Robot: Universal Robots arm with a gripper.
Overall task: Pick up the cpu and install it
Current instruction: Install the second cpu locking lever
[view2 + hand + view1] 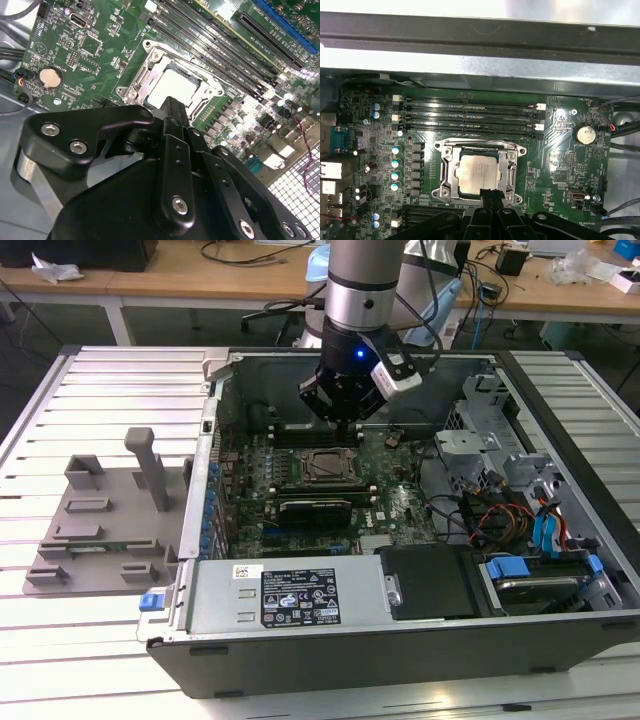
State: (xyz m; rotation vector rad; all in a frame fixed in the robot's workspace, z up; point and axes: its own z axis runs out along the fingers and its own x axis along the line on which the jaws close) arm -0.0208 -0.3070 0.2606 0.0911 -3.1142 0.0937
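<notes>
exterior view first: the arm hangs down into the open pc case (pixel 560 490), which lies on a slatted metal table (pixel 120 380). the gripper (pixel 345 420) sits just above the motherboard (pixel 400 505), near the case's far wall, a bit beyond the socket frame (pixel 325 468). the grey fixture tray (pixel 100 530) with its upright post lies on the table outside the case, on the exterior view's left, well apart from the arm.

second wrist view: the cpu (pixel 172 87) lies inside the socket frame (pixel 135 82), pale lid up, looking flat as far as i can tell. the gripper (pixel 172 107) has its black fingers (pixel 176 145) drawn together into one narrow stack with nothing between them, tip right at the near edge of the chip. can't say if it's touching or just above.

first wrist view: same story, cpu (pixel 476 172) sits square in the socket frame (pixel 445 170), ram slots (pixel 470 115) beyond it toward the case wall, fingertips (pixel 489 196) at the chip's edge.

so the chip looks already dropped in. what worries me: if the tip is resting on that edge, any sideways drag could skew the cpu in the socket and bend the contacts under it. pressing on one edge could tip it too. and whether it's truly seated in its notches, i can't tell.
</notes>
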